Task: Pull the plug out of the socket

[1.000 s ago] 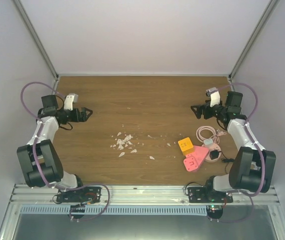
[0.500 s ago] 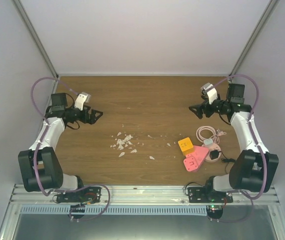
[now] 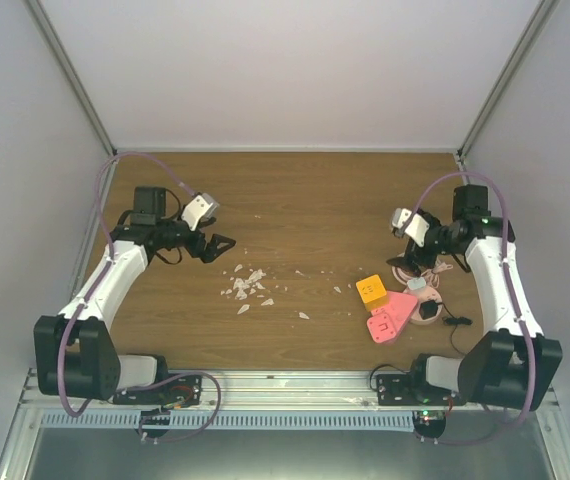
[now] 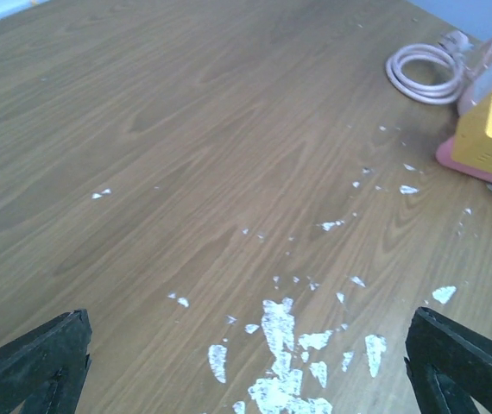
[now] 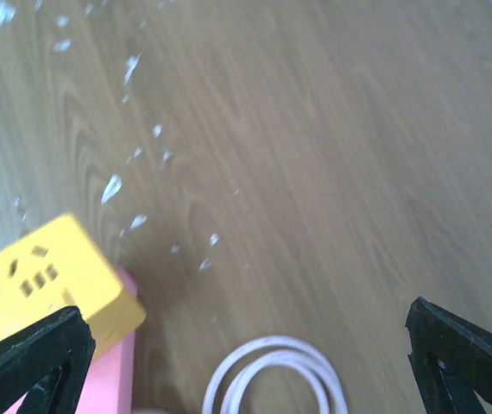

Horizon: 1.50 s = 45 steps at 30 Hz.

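table (image 3: 285, 190): brown wood, task items bunched at 4 o'clock
right gripper (image 3: 407, 262): jaws spread wide, nothing held, over cable coil at 3 o'clock
left gripper (image 3: 223, 245): jaws spread wide, nothing held, at 9 o'clock, well apart from socket
socket (image 3: 390, 320): pink triangle lying flat at 4 o'clock
cable coil (image 3: 412, 268): pink loops at socket's 1 o'clock
yellow cube (image 3: 371, 290): touching socket's 11 o'clock corner
plug (image 3: 428, 310): black, looks seated in socket's 3 o'clock edge
flakes (image 3: 247, 285): white scraps, centre, ignore
step: reach, likely right pinches plug body, left pins socket flat, pull straight toward 3 o'clock or socket drags along
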{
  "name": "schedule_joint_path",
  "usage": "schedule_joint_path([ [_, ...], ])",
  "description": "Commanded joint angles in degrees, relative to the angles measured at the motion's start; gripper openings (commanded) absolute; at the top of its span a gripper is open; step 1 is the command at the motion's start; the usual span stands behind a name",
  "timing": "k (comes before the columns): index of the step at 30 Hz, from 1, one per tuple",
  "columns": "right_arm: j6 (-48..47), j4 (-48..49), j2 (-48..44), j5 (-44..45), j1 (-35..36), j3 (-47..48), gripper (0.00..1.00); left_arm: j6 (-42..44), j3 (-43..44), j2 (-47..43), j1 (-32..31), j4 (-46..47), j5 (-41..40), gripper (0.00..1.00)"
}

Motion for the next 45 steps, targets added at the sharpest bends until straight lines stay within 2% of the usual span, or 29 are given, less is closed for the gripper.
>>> schedule_joint_path([
  [1, -16.5, -9.5, -3.0, 6.3, 0.9, -3.0, 1.00, 2.9, 1.2, -0.7, -2.6, -1.2, 1.0, 0.99],
  [7, -25.9, -12.1, -7.8, 13.9, 1.2, -9.0, 1.00, 3.4, 1.1, -0.1, -4.4, -1.9, 0.7, 0.99],
  [15, -32.9, -10.6, -15.6, 21.8, 1.3, -19.0, 1.00, 3.6, 1.1, 0.4, -6.1, -1.5, 0.0, 0.99],
  [24, -32.6, -1.5, -19.1, 26.7, 3.2, -26.2, 1.00, 3.7, 1.4, 1.3, -8.2, -1.4, -1.7, 0.99],
  [40, -27.0, 6.7, -13.2, 32.0, 10.4, -29.3, 1.00, 3.6, 1.1, 0.7, -9.5, -1.1, -2.5, 0.99],
  [45, -25.8, 9.7, -10.0, 31.8, 11.1, -28.3, 0.95, 3.6, 1.1, 0.8, -9.4, -1.2, -1.9, 0.99],
])
